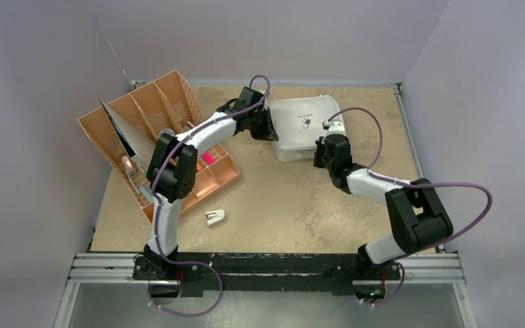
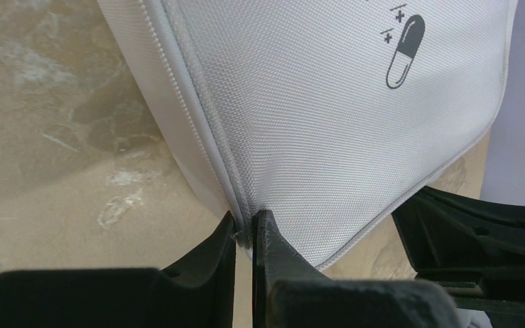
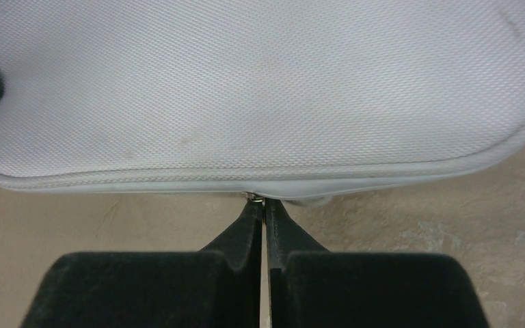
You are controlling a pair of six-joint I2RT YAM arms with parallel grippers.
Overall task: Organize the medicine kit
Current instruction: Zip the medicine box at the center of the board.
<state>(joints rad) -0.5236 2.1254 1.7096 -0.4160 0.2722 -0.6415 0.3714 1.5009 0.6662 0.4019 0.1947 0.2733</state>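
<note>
Kit [image 1: 305, 126] position: far centre-right of table [image 1: 280, 205], flat, lid closed and facing up.
Kit axis: long side roughly left-right in top view, right end swung slightly toward the far wall.
Logo [image 2: 405, 51]: dark capsule with small plus marks, on the lid.
Left gripper [image 2: 246, 225]: at the kit's left corner, fingers clenched on the zip seam [image 2: 205, 130], only a thin slit between them.
Right gripper [image 3: 265, 208]: at the kit's near edge, fingers pressed together on a small metal tab [image 3: 254, 199] at the zip line; too small to say which part it is.
Hidden: kit's left corner under the left wrist and near-right edge under the right wrist in top view; kit cut off by frame edges in both wrist views.
Surroundings: tan trays [image 1: 157, 130] left of kit, near but apart; pink item [image 1: 208, 158] in one compartment.
Obstruction: left arm [image 1: 178, 164] across the trays, covering much of their contents.
Loose: small white object [image 1: 214, 217] on table near the trays' near corner, unidentifiable.
</note>
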